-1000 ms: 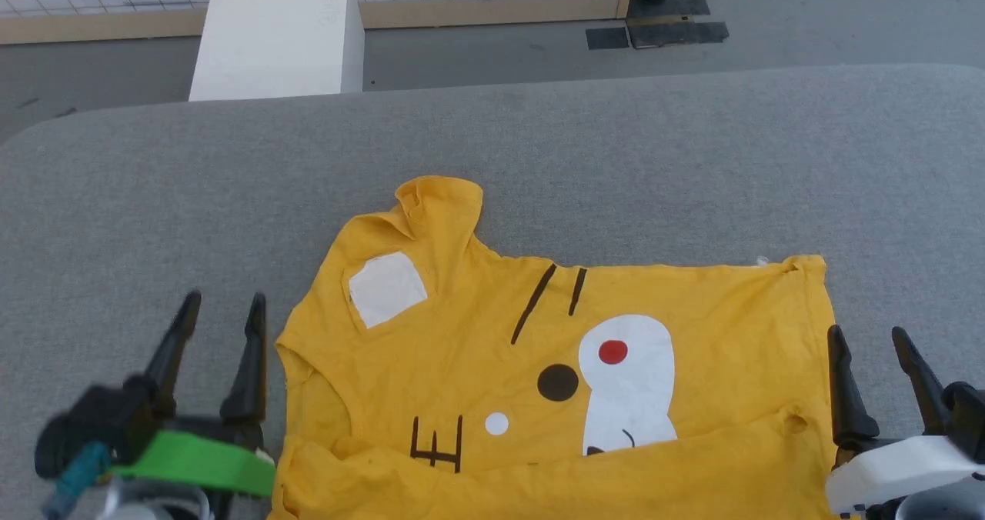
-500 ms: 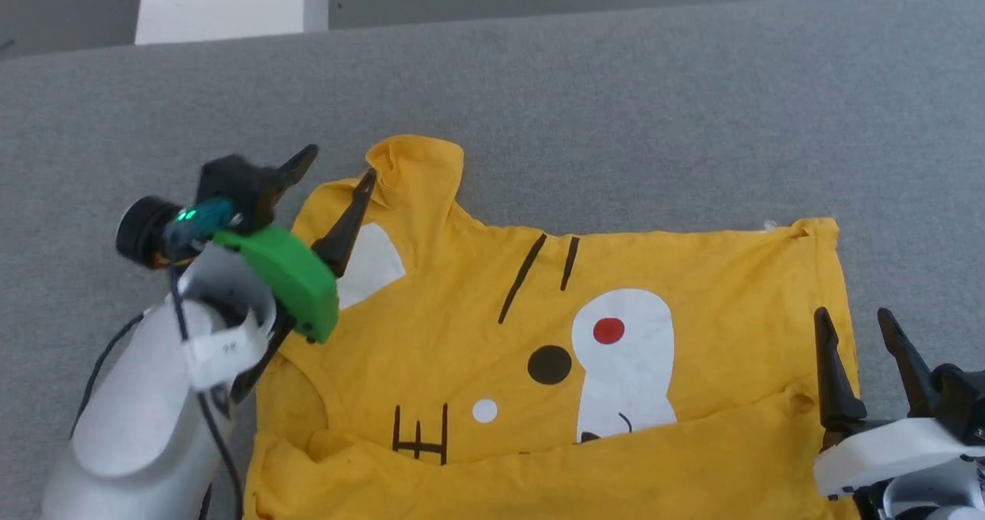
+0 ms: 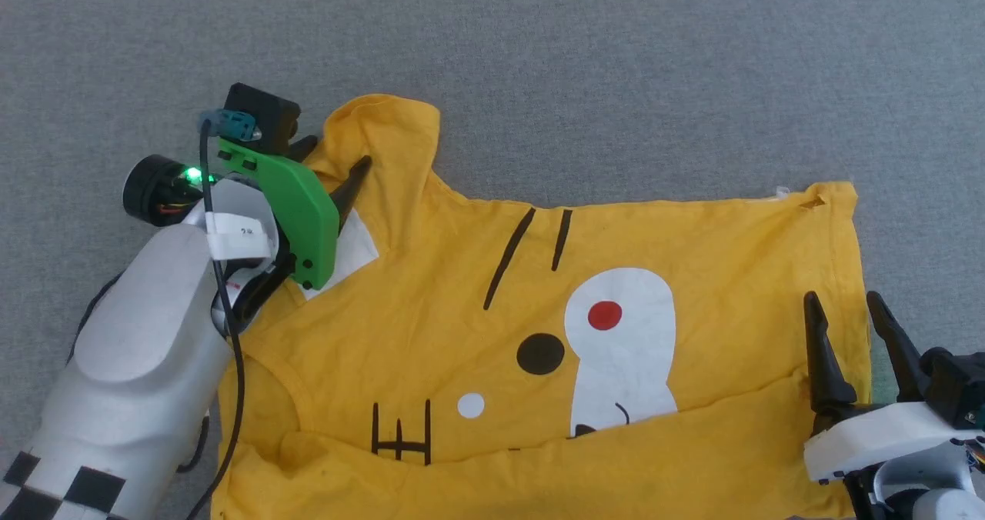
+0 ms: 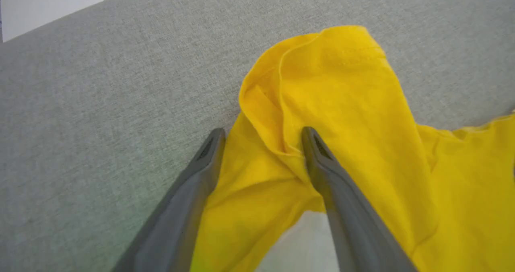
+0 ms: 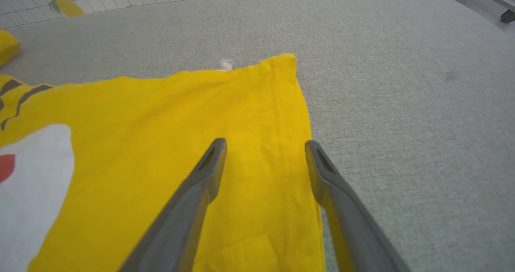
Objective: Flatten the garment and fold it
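Lying on the counter: the garment (image 3: 692,235), a yellow T-shirt, spread across the centre and lower half of the head view on the grey cloth-covered counter (image 3: 616,58)
Print: a white patch (image 3: 616,374) with a red dot (image 3: 605,315) right of centre; a black dot (image 3: 540,353) and a small white dot (image 3: 471,405) to its left; two black stripes (image 3: 508,258) above
Sleeve: one short sleeve (image 3: 385,128) sticks up toward the upper left, rumpled and curled at its end; a square white patch (image 3: 350,247) sits below it, partly behind the green wrist part (image 3: 296,205)
Lower edge: a band of yellow cloth (image 3: 616,466) is folded up across the bottom of the frame, covering the base of the print
Left gripper: the left gripper (image 3: 336,155) is at the upper left, jaws spread wide and holding nothing; in the left wrist view its fingers (image 4: 322,163) straddle a crease at the base of the sleeve (image 4: 334,71); one is over the yellow cloth, the other at the cloth's edge by bare counter (image 4: 100,103)
Right gripper: the right gripper (image 3: 841,298) is at the lower right, jaws likewise wide apart and empty; in the right wrist view it (image 5: 265,142) hangs over the garment's (image 5: 181,115) stitched side edge
Thread: a small white tuft (image 5: 226,64) lies at the far corner of that edge
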